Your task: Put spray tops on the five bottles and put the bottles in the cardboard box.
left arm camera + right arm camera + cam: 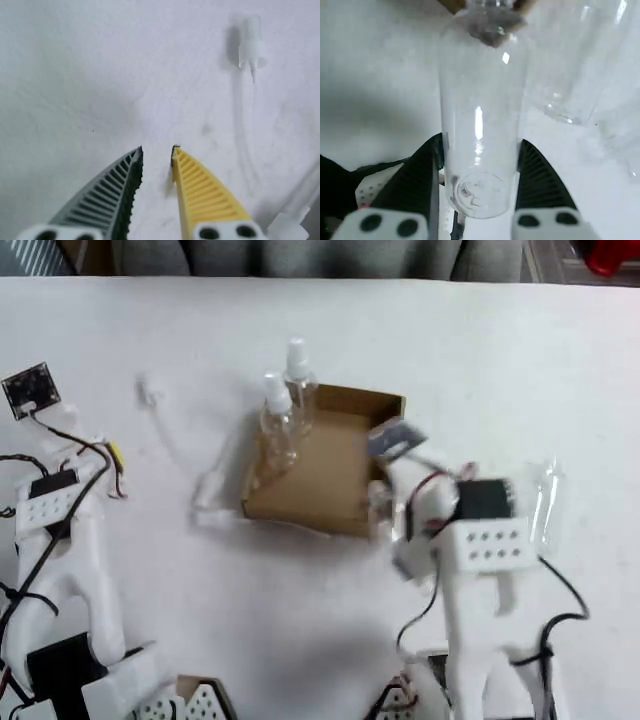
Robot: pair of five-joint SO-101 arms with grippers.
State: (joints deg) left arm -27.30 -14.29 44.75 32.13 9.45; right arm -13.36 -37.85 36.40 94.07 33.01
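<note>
Two capped bottles (285, 420) stand at the upper-left corner of the cardboard box (335, 475), centre frame in the high view, as I work on the next one. My right jaws are clamped on the lower body of a clear bottle (480, 125), one finger on each side, holding it at the box's right edge. Its neck appears to carry no top, though that end is hard to read. My left jaws hang a little apart, gripping nothing, over bare bench (75, 75) at the left of the high view. A loose spray top (250, 47) with a long dip tube lies ahead of them, to the upper left of the box. What looks like a second top (212, 517) lies near the box's lower-left corner. More clear bottles (570, 75) sit just beside the one I hold. I judge the step in hand to be capping a third bottle. The next move calls for my left jaws to close on the spray top's head, lift it, and feed the limp tube down the held bottle's neck while my right jaws keep the bottle steady.
</note>
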